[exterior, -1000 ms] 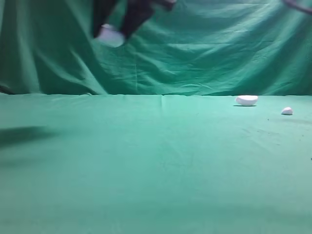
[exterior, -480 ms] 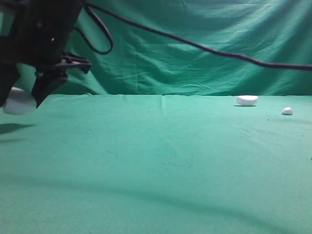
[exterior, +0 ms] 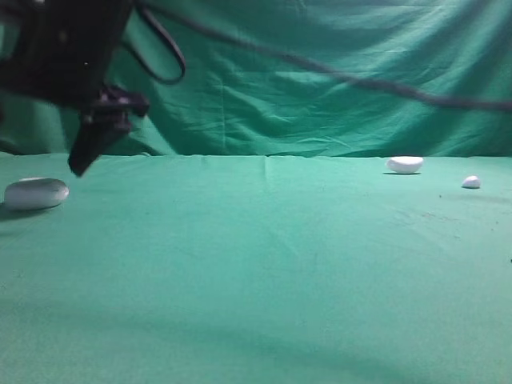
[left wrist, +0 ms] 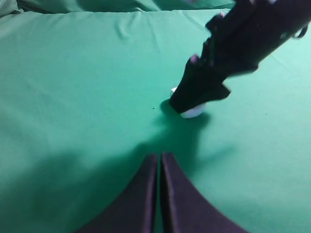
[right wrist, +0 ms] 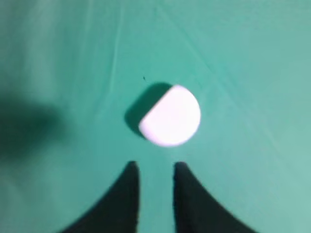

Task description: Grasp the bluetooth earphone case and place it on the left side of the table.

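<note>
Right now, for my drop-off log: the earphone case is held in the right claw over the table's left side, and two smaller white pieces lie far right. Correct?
Not held. The earphone case lies on the table at its left side; the right claw is open and apart from it, as the exterior high view shows. The half-oval piece and the tiny bit do lie far right.

Wide bare green worktop [exterior: 264, 264] across centre and front. Obstructions: bluetooth earphone case [exterior: 36, 193] lying at far left edge; right gripper [exterior: 80, 164] hanging just above and beside it, jaws parted, cable [exterior: 336, 76] strung overhead to the right. At far right, white half-oval piece [exterior: 405, 164] and tiny white bit [exterior: 471, 182], well apart from the case.
</note>
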